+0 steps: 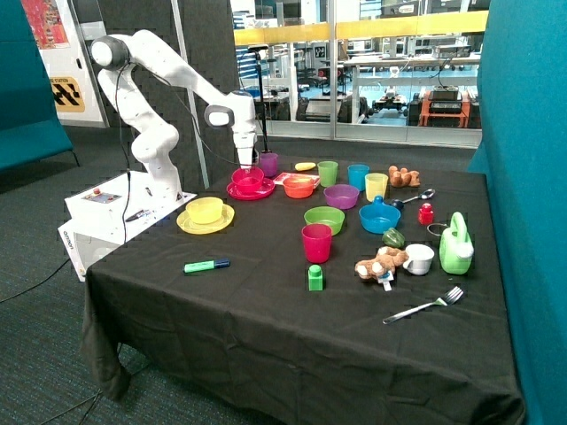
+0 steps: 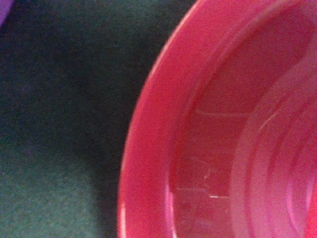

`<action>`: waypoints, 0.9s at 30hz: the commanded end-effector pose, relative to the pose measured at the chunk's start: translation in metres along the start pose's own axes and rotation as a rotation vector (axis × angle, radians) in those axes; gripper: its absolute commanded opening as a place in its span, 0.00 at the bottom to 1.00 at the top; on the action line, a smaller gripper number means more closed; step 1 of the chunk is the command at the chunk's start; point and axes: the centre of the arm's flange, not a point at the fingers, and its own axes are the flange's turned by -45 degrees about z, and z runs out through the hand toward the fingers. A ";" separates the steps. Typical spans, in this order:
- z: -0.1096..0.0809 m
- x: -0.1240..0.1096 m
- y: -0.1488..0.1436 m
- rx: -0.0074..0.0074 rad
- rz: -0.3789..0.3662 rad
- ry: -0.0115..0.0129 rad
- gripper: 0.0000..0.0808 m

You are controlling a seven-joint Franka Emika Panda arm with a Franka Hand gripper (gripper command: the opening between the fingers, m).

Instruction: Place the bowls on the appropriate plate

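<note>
Filling most of the wrist view is glossy pink-red plastic (image 2: 218,148), smooth and curved, with dark matte cloth beside it and a sliver of purple at one corner; I cannot tell plate from bowl this close. Down at the near table edge in the outside view, a shiny metal fork (image 1: 425,306) is lying flat on the black tablecloth (image 1: 266,319), with a green marker pen (image 1: 206,265) and a small green block (image 1: 316,278) nearby. Further back, the small round pink-red plastic bowl (image 1: 247,178) is sitting upright, mouth up, on the flat round pink-red plate (image 1: 251,190). Just beside it, the small round yellow plastic bowl (image 1: 205,210) is resting mouth up on the round yellow plate (image 1: 205,221). Being round, neither bowl has a long axis. The white arm's gripper (image 1: 245,166) is hanging right at the pink-red bowl's rim; whether its fingers are spread or closed, I cannot tell. A taller pink-red plastic cup (image 1: 316,243) is standing mid-table.
</note>
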 end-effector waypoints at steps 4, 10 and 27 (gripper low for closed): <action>0.004 0.004 0.009 -0.0003 0.014 -0.0036 0.00; 0.006 0.003 0.009 -0.0003 0.008 -0.0036 0.00; 0.008 0.012 0.012 -0.0003 0.000 -0.0036 0.88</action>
